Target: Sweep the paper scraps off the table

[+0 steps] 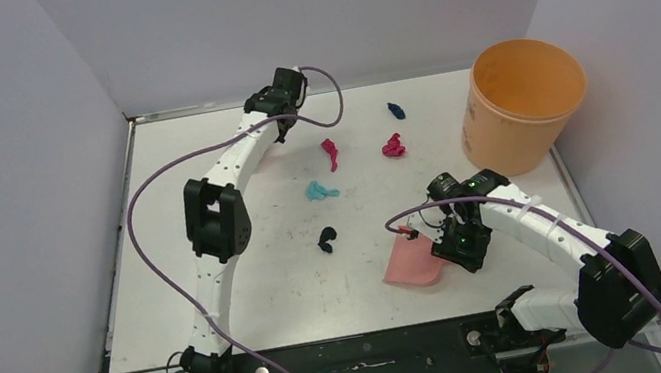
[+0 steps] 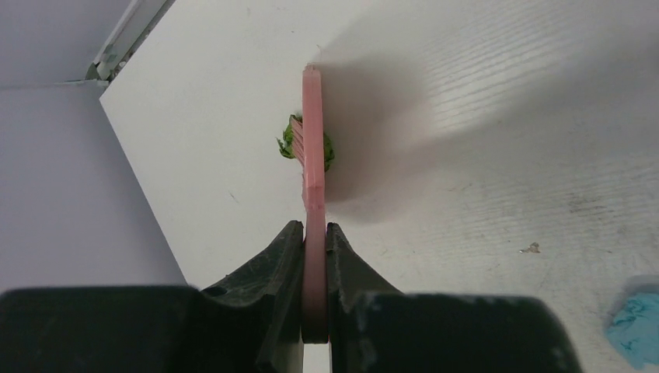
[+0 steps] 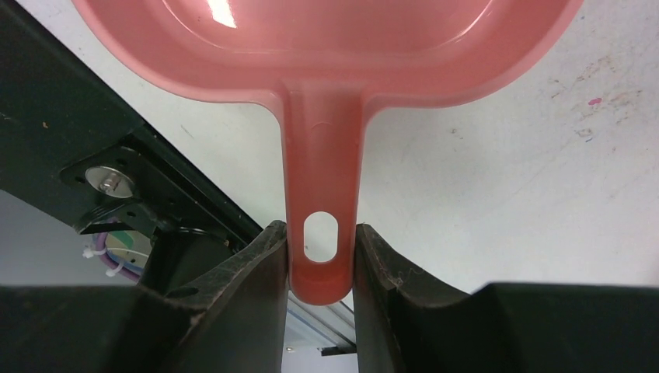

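We can read no text, label, brand, number or sign in any of the three views.

Orange bucket (image 1: 524,103) upright at the far right corner, pink dustpan (image 1: 412,262) lying nearer the front, pink brush (image 2: 313,140) on edge.
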